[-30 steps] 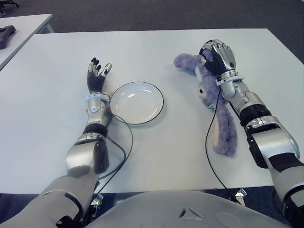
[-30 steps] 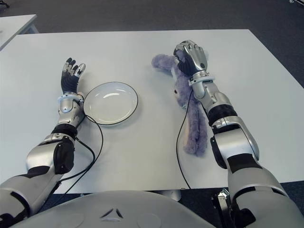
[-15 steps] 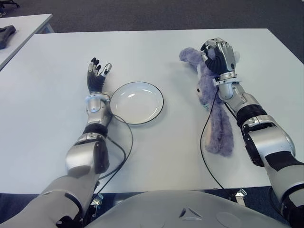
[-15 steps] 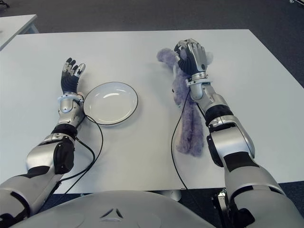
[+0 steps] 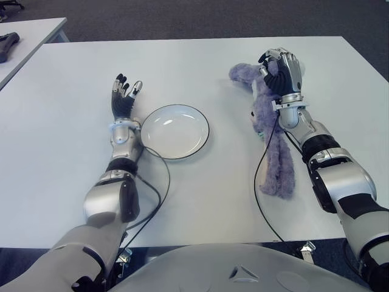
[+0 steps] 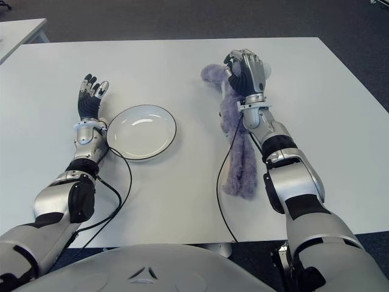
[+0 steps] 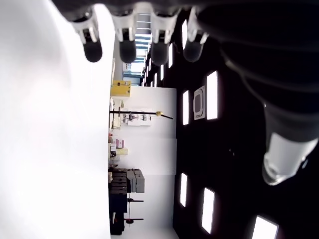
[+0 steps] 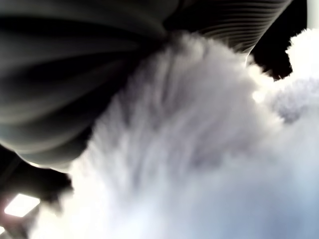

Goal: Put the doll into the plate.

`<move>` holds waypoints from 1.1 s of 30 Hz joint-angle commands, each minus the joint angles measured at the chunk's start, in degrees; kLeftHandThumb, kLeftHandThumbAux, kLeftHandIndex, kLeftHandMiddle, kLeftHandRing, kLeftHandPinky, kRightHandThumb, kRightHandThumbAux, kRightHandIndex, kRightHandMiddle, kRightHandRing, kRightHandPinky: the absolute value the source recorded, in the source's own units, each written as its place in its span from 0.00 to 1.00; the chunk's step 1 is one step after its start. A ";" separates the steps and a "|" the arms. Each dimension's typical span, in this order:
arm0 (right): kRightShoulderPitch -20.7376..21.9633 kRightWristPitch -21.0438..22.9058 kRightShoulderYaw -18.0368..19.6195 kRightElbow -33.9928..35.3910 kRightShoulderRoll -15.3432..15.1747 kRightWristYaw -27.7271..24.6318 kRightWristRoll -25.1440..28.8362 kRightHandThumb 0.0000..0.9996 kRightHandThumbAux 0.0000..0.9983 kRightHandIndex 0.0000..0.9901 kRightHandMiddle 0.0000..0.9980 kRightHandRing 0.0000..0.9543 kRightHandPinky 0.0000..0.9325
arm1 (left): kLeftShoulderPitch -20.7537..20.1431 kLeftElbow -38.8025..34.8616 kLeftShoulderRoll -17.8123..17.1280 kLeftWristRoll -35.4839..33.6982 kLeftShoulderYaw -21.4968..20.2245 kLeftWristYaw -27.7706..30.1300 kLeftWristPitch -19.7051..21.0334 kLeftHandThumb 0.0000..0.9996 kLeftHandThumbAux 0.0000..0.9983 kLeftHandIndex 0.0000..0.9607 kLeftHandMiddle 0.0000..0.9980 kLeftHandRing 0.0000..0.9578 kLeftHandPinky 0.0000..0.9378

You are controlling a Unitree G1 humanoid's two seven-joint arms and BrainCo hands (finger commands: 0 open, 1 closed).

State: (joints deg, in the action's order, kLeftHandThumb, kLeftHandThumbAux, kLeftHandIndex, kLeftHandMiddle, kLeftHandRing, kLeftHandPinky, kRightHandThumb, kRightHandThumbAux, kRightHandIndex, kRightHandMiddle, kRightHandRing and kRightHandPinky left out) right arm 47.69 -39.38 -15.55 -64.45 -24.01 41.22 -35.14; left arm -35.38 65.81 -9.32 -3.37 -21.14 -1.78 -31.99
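Observation:
The doll [image 5: 275,159] is a long purple plush with floppy limbs, stretched along the right half of the white table [image 5: 200,201]. My right hand [image 5: 281,70] is shut on its upper end and holds that end raised, while the lower part trails down toward the front edge. Purple fur [image 8: 199,149] fills the right wrist view, pressed under the curled fingers. The white plate [image 5: 175,131] with a dark rim sits left of the doll, with nothing in it. My left hand [image 5: 124,94] shows just left of the plate, fingers spread and holding nothing.
A black cable [image 5: 262,182] hangs from my right forearm past the doll. Another cable [image 5: 159,182] loops near the plate's front rim. A second table [image 5: 27,36] stands at the far left, with a dark object [image 5: 7,44] on it.
My right hand closed on the doll's upper end and lifted it, dragging the plush a little to the left. The trailing part has swung closer to the plate side. The left hand stayed still.

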 commanded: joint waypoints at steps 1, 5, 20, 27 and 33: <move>-2.66 -1.74 0.17 -2.73 2.66 -0.03 1.72 0.70 0.71 0.44 0.84 0.89 0.92 | 16.03 9.11 6.03 -1.17 -0.62 -0.47 0.93 0.00 0.59 0.04 0.08 0.04 0.00; -2.55 -1.85 0.29 -2.83 2.65 0.31 1.96 0.70 0.71 0.44 0.84 0.89 0.92 | 15.94 9.13 6.10 -1.49 -0.91 -0.37 1.13 0.00 0.59 0.04 0.09 0.04 0.00; -2.14 -2.13 0.43 -3.25 2.12 0.04 2.44 0.70 0.71 0.44 0.84 0.89 0.92 | 16.02 9.06 6.22 -1.07 -0.58 -0.65 0.68 0.00 0.57 0.03 0.08 0.04 0.00; -1.11 -2.83 0.55 -2.92 1.28 0.26 2.33 0.70 0.71 0.44 0.84 0.90 0.92 | 15.91 9.09 6.32 -1.06 -0.56 -0.86 0.92 0.00 0.57 0.03 0.08 0.04 0.00; -0.01 -3.49 0.63 -1.90 0.55 1.12 1.95 0.70 0.71 0.44 0.84 0.90 0.92 | 15.81 9.04 6.54 -1.22 -0.68 -0.92 0.86 0.00 0.56 0.03 0.09 0.04 0.00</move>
State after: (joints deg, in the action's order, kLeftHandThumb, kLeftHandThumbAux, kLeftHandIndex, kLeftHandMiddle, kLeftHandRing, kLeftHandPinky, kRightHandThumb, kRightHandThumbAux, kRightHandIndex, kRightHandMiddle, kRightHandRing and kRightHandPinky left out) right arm 47.70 -41.49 -14.76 -65.35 -23.77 41.58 -33.27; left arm -35.38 65.81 -9.32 -3.37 -21.21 -1.78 -32.00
